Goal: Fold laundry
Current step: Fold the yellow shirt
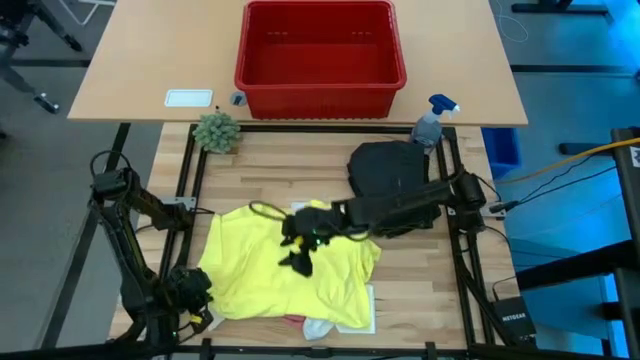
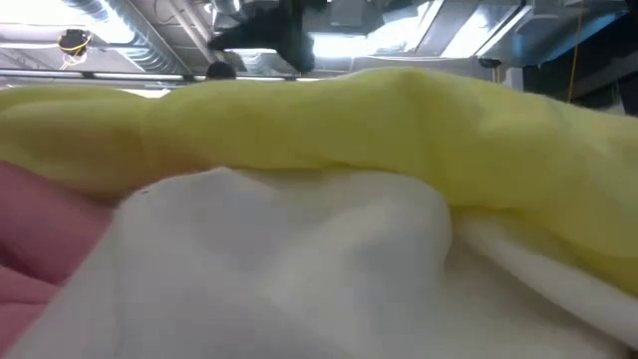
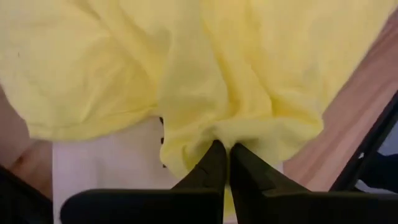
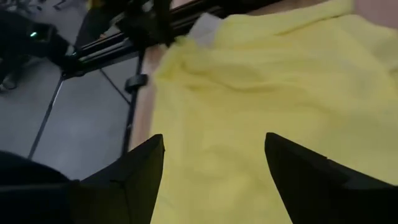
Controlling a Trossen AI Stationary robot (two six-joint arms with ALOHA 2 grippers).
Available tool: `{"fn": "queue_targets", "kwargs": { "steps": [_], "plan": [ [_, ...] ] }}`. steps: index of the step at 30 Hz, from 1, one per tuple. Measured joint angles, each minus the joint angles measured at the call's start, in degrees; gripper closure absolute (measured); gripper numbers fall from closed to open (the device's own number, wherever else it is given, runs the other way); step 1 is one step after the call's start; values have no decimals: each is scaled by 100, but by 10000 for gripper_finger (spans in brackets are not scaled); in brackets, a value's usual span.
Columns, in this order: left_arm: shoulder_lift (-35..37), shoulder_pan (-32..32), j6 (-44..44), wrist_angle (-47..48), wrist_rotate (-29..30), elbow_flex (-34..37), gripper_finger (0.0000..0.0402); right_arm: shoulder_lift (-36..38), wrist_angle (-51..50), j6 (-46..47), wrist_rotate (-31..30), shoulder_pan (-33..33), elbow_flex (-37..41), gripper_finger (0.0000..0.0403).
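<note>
The bright yellow T-shirt (image 1: 290,270) lies spread on the wooden table's near half. It covers most of a white cloth (image 2: 269,269) and a pink cloth (image 2: 40,239) at its near edge. The black trousers (image 1: 390,172) lie bunched at the far right. My left gripper (image 3: 224,146) is at the shirt's near left corner (image 1: 205,295), shut on yellow cloth. My right gripper (image 4: 214,143) hangs open above the middle of the shirt (image 1: 300,250), with nothing between its fingers. My left gripper pinches a bunched fold of the yellow T-shirt (image 3: 219,134) between its two fingertips, at the shirt's near left part. The fingers come slanting down from the table's near left. Cloth gathers into creases at the tips, and the rest of the shirt lies on the table.
A red plastic basket (image 1: 320,50) stands on the far table, with a small plant (image 1: 216,130) and a spray bottle (image 1: 435,120) at the worktable's far edge. A flat white printed item (image 1: 355,318) peeks out under the shirt's near right corner. Black frame rails (image 1: 190,170) border both sides.
</note>
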State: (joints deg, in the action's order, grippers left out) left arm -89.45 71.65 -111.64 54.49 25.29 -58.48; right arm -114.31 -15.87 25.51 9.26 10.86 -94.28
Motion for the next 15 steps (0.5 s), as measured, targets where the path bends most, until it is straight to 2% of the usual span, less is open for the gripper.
{"fn": "queue_targets", "kwargs": {
  "steps": [4, 8, 15],
  "plan": [
    [275, -130, 420, 162, 117, -119, 400, 47, 159, 137, -131, 306, 0, 134],
    [637, -348, 1113, 621, 472, -442, 400, 56, 189, 447, -276, 464, 0, 134],
    [953, -700, 2258, 1175, 1002, -975, 401, 68, -278, 688, -1000, 334, 205, 144]
  ]
}}
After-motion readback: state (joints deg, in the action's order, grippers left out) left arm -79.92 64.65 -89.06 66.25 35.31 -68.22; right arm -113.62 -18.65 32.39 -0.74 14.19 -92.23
